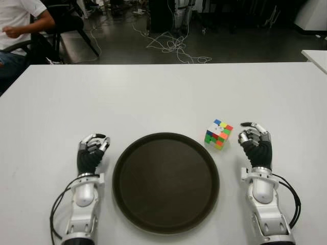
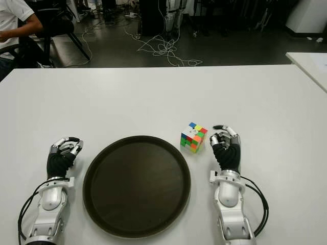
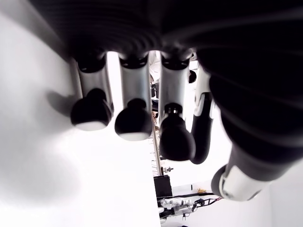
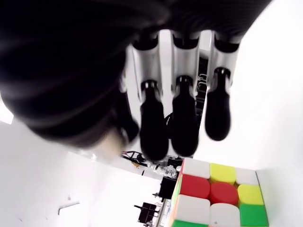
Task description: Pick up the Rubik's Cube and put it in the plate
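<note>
Rubik's Cube, left eye view: the multicoloured plastic Rubik's Cube (image 1: pixel 218 134) is sitting on the white table (image 1: pixel 153 97), just beside the far right rim of the round dark brown plate (image 1: pixel 166 182) and not in it; nothing of the task is looking done yet, with both the pickup and the placing remaining.
Right hand, left eye view: the right hand (image 1: pixel 255 143) is showing near the cube, on its right, apart from it and holding nothing.
Left hand, left eye view: the left hand (image 1: pixel 92 152) is showing just beside the plate's left rim, idle.
Right eye view: the same layout is appearing (a seated person (image 2: pixel 13 23) is showing at the far left, beyond the table).
Left wrist view: the left hand's fingers (image 3: pixel 134 120) are hanging loosely curled over bare white table, gripping nothing; no cube is showing here.
Right wrist view: the right hand's fingers (image 4: pixel 182 118) are reaching out relaxed with a clear gap to the cube's red, yellow and white tiles, a closeness the eye views are only hinting at.
</note>
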Robot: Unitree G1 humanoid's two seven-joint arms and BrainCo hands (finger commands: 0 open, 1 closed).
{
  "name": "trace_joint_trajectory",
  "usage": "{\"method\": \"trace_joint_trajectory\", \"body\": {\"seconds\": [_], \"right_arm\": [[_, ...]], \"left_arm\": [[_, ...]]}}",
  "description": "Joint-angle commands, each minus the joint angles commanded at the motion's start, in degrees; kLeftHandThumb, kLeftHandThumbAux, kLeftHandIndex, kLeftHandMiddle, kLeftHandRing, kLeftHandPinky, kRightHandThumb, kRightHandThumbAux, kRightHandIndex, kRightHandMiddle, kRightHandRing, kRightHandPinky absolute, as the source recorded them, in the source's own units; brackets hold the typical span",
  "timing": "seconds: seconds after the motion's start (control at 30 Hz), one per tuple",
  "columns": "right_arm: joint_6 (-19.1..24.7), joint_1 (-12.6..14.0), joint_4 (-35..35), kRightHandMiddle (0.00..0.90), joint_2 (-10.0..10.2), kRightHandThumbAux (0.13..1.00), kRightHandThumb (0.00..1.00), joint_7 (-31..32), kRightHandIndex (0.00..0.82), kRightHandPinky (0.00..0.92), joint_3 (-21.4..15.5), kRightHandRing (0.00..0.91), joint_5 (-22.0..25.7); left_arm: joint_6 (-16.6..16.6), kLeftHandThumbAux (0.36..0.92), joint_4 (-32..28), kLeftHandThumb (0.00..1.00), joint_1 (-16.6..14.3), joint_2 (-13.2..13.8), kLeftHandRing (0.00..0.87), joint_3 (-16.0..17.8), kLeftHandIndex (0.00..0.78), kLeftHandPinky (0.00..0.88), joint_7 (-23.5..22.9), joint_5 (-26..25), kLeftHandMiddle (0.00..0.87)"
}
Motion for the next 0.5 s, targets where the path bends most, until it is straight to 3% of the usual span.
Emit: {"method": "trace_joint_trajectory", "body": {"seconds": [0.07,0.17,0.5], "right_arm": [[-0.1,0.0,0.0,0.19,-0.2,0.813,0.03,0.3,0.125,0.149,0.1,0.188,0.0],[0.0,-0.1,0.1,0.124,-0.6,0.84,0.009,0.7,0.08,0.083,0.1,0.116,-0.3],[-1.4,0.2,0.8,0.008,-2.8,0.896,0.0,0.1,0.017,0.003,1.3,0.007,-5.6]], "left_arm": [[-0.1,0.701,0.0,0.714,0.0,0.0,0.84,0.0,0.444,0.828,0.1,0.1,0.819],[-0.5,0.701,0.3,0.714,-0.1,0.0,0.84,0.0,0.444,0.829,0.1,0.2,0.818],[-1.9,0.7,0.6,0.715,-0.1,-0.5,0.849,0.3,0.445,0.842,-0.5,-1.0,0.828]]}}
